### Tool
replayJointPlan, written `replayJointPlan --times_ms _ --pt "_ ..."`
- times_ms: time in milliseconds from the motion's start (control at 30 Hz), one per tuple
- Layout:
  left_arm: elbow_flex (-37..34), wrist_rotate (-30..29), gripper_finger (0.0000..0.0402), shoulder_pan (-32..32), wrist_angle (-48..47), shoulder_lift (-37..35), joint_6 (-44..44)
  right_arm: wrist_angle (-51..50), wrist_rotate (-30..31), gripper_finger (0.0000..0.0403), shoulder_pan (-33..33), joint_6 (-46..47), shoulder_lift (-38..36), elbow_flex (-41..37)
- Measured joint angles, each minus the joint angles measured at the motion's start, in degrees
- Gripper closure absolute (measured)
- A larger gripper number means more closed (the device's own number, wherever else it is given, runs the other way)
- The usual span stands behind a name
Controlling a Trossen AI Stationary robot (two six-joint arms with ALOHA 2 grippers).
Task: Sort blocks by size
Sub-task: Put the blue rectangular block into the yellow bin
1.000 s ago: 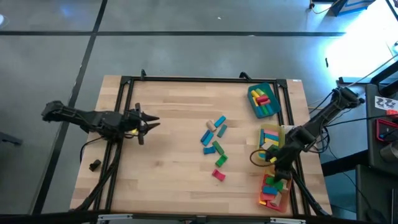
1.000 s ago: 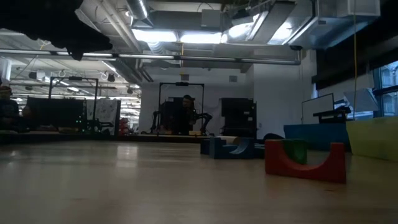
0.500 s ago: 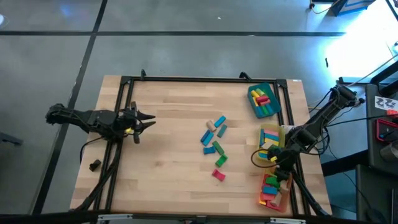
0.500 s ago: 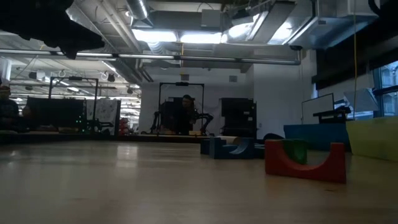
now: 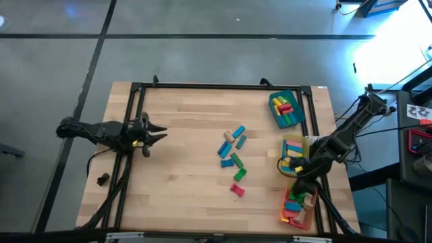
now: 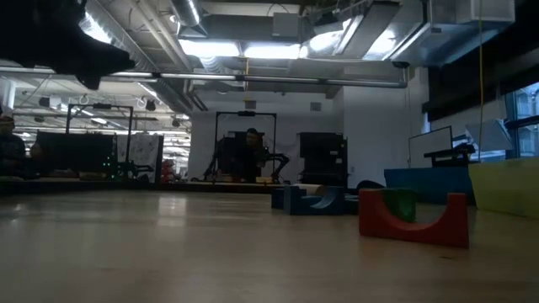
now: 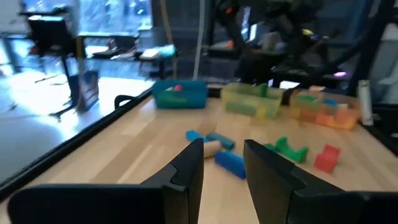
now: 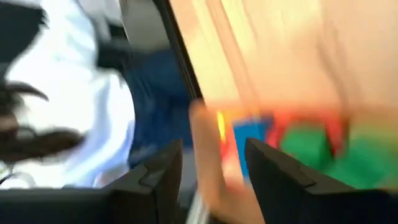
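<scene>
Loose blocks lie mid-table: blue ones (image 5: 233,140), green ones (image 5: 237,166) and a red one (image 5: 236,190). In the low view the red one is an arch (image 6: 413,220) lying upside down, its hollow facing up. More blocks fill the teal tray (image 5: 285,108), the yellow tray (image 5: 293,150) and the orange tray (image 5: 295,206). My right gripper (image 5: 295,177) hovers open between the yellow and orange trays, with nothing between its fingers (image 8: 214,168). My left gripper (image 5: 160,132) waits open and empty (image 7: 221,168) over the table's left part, pointing toward the loose blocks.
A small dark lump (image 5: 102,179) lies near the table's left edge. A black frame (image 5: 202,86) runs along the table's far edge and down both sides. Bare wood lies between my left gripper and the loose blocks.
My left gripper has drawn back a little toward the table's left edge. My right gripper has shifted slightly from over the orange tray toward the yellow tray.
</scene>
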Motion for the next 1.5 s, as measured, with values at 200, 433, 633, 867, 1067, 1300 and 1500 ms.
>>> replayJointPlan --times_ms 200,433,633,867,1067,1300,1500 --pt "-8.1 2.4 0.0302 0.0 12.2 -1.6 3.4 0.0 13.7 0.0226 -5.1 -12.4 0.4 4.6" --pt "-8.8 6.1 0.0302 0.1 13.8 -1.7 6.1 1.6 18.0 0.0226 -15.0 -30.6 3.2 5.5" --pt "-8.8 6.6 0.0302 0.1 13.7 -1.7 7.6 6.8 16.5 0.0226 -23.3 -44.0 10.0 5.5" --pt "-8.8 6.6 0.0302 0.1 13.7 -1.6 7.4 8.6 14.2 0.0226 -31.8 -56.9 17.7 5.5" --pt "-8.8 6.6 0.0302 0.1 13.7 -1.6 7.3 11.3 13.9 0.0226 -37.4 -76.5 23.6 5.5" --pt "-8.8 6.6 0.0302 0.1 13.7 -1.5 7.2 18.8 12.9 0.0226 -44.2 -90.8 31.3 5.8" --pt "-8.8 6.6 0.0302 0.1 13.7 -1.5 7.2 17.2 7.8 0.0226 -49.0 -97.8 36.7 8.9"
